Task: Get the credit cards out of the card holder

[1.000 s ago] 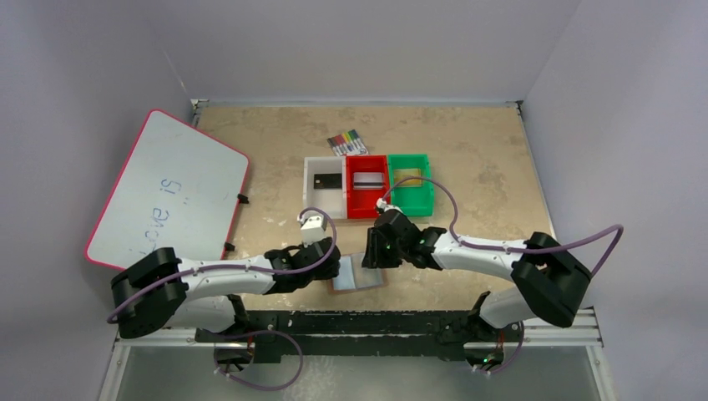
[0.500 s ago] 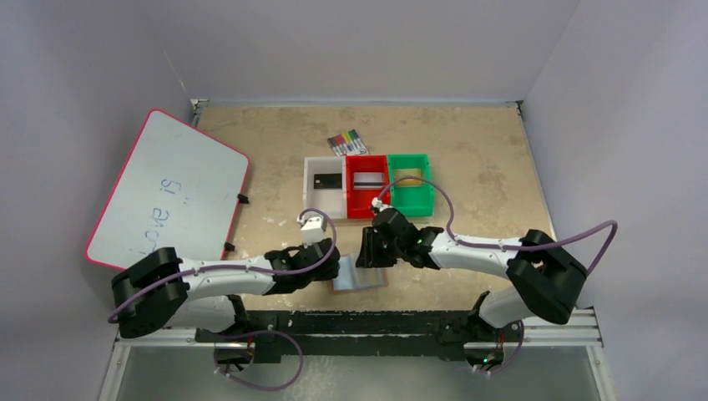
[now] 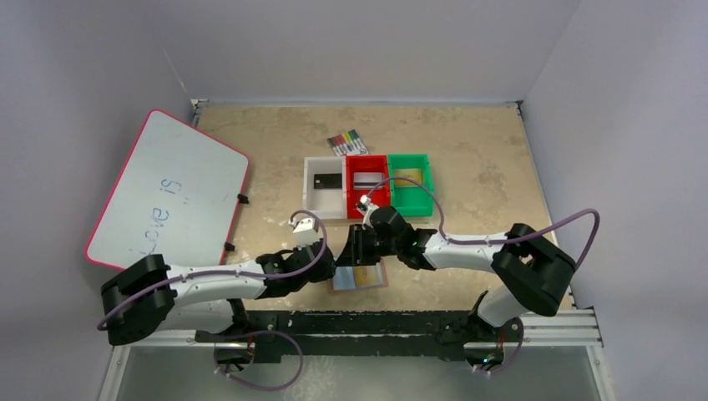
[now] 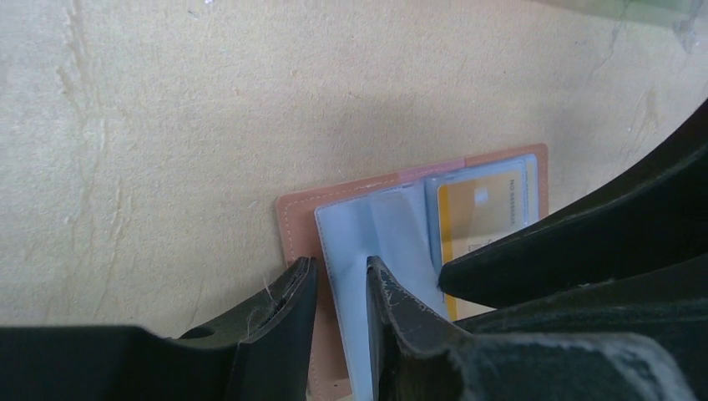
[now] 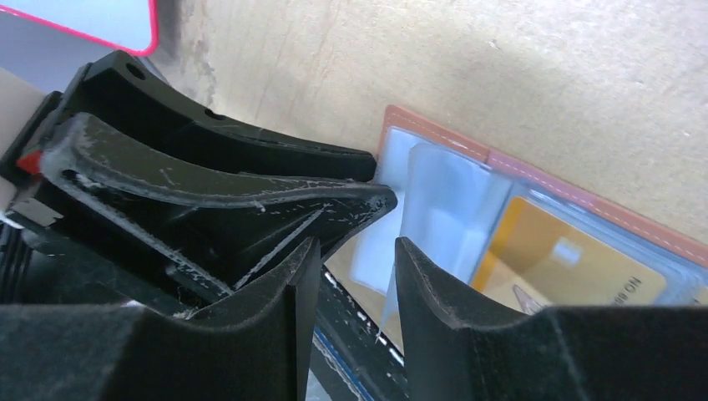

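1 change: your right gripper has slid left over the card holder, meeting the left gripper. Both stand narrowly parted; whether either pinches it, you cannot tell.

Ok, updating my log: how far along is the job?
Done: black card in the white bin, silver card in the red bin, something gold in the green bin. In hand: left fingers and right fingers at the open card holder. Remaining: the gold card in its pocket.

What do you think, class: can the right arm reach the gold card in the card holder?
Probably yes: the right tool hangs beside the gold card, whose pocket in the open card holder lies uncovered.
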Controlling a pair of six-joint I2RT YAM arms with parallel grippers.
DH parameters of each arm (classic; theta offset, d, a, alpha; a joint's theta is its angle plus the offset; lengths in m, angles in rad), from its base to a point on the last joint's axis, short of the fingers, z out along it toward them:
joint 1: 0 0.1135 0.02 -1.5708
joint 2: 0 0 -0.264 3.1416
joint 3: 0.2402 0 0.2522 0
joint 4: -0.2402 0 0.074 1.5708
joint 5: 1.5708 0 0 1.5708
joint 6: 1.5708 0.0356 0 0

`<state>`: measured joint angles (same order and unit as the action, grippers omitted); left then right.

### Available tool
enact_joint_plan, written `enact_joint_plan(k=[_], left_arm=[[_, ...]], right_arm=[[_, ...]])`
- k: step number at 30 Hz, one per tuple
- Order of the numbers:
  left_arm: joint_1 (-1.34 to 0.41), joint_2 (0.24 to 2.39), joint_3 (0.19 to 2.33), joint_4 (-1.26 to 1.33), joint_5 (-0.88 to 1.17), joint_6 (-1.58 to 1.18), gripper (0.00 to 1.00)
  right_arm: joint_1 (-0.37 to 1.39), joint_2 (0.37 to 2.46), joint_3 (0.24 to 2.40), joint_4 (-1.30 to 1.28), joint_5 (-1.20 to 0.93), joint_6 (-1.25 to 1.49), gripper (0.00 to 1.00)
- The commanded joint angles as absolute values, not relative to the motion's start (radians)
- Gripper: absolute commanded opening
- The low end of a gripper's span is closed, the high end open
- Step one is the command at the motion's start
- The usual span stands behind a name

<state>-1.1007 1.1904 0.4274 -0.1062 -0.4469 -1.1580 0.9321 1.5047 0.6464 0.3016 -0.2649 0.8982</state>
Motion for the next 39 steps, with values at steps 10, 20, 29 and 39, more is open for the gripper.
enact_joint_plan(k=[10,20,29,39], left_arm=[[-1.104,0.883,0.412,-0.401,-0.689,-1.307,0.3],[-1.104,0.687,0.433,-0.522,-0.732,-1.332,0.35],[-1.104,0.716,0.493,-0.535,-0.725,-1.31,0.38],[-1.104,0.864,0.564,-0.31,-0.538,-1.18,0.4]], right_arm=[[0.968,1.631,0.722,0.408,-0.352,0.906,0.44],[1.079,1.687,0.9,0.225,-0.242,0.811,0.57],[1.086,1.477,0.869,0.166,-0.083,0.817,0.59],[1.077,1.242,0.737,-0.155,0.305,1.0,0.54]])
